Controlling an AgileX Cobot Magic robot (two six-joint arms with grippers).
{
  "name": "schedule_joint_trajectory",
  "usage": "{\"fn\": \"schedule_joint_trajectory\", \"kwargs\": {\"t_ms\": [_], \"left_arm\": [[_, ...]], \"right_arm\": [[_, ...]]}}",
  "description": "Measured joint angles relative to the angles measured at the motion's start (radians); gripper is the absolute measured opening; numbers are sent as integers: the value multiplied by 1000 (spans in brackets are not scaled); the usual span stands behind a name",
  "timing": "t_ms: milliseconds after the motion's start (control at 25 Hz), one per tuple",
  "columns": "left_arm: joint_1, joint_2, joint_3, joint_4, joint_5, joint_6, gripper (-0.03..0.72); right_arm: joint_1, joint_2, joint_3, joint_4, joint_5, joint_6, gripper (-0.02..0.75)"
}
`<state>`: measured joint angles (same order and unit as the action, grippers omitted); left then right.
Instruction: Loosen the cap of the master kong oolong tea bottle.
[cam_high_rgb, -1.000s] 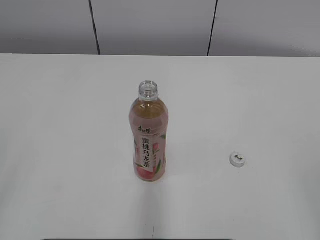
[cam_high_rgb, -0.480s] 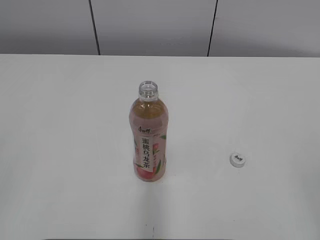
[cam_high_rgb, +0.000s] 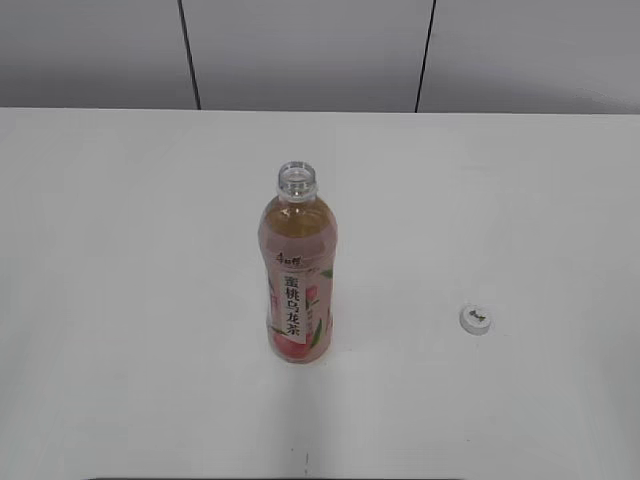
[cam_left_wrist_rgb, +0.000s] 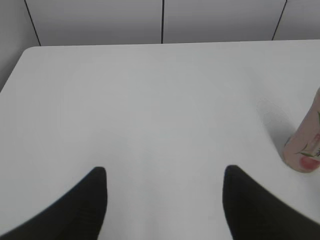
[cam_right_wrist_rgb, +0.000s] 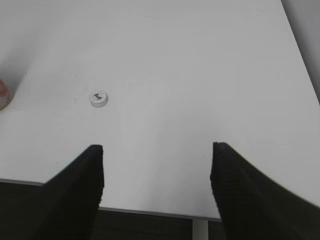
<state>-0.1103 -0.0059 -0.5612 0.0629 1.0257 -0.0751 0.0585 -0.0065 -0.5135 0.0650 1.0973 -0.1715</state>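
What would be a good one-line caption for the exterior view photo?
Uncapped oolong tea bottle standing upright on a white table, its white cap lying apart to the right.

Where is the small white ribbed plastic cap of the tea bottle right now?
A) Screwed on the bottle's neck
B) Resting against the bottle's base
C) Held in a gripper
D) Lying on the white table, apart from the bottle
D: the small white ribbed plastic cap lies on the white table, well to the right of the slim clear plastic bottle of amber tea, whose neck is open.
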Motion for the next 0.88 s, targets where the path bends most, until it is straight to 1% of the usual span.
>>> {"fn": "schedule_joint_trajectory", "kwargs": {"t_ms": [880], "left_arm": [[0, 0, 0, 0, 0, 0, 424]], "right_arm": [[0, 0, 0, 0, 0, 0, 511]]}}
